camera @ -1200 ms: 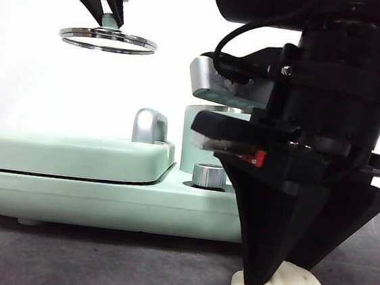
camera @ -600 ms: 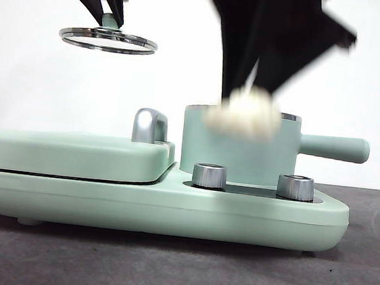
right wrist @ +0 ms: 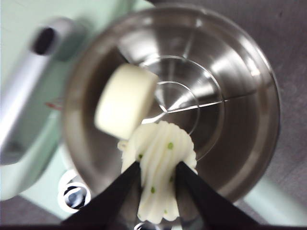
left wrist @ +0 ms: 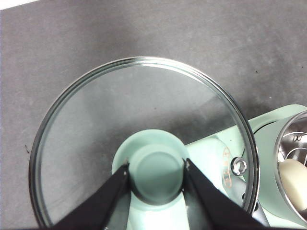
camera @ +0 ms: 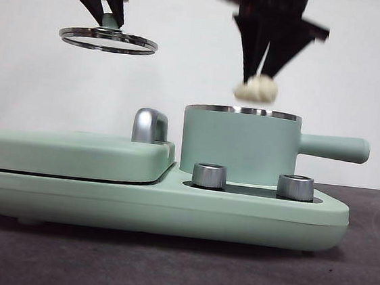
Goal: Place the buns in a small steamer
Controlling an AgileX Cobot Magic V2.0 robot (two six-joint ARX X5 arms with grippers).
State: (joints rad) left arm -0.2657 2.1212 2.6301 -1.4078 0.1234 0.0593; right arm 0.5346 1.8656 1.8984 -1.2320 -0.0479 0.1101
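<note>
Front camera is sitting low at desk height, looking level across. Both wrist cameras are looking straight down, close; all three are sharing the small steamer.

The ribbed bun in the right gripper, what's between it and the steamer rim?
Nothing: in the front view, open air separates the ribbed bun from the steamer rim below it.

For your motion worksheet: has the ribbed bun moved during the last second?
Yes. The ribbed bun has risen from the tabletop to above the steamer rim, gripped by the right pincer.
</note>
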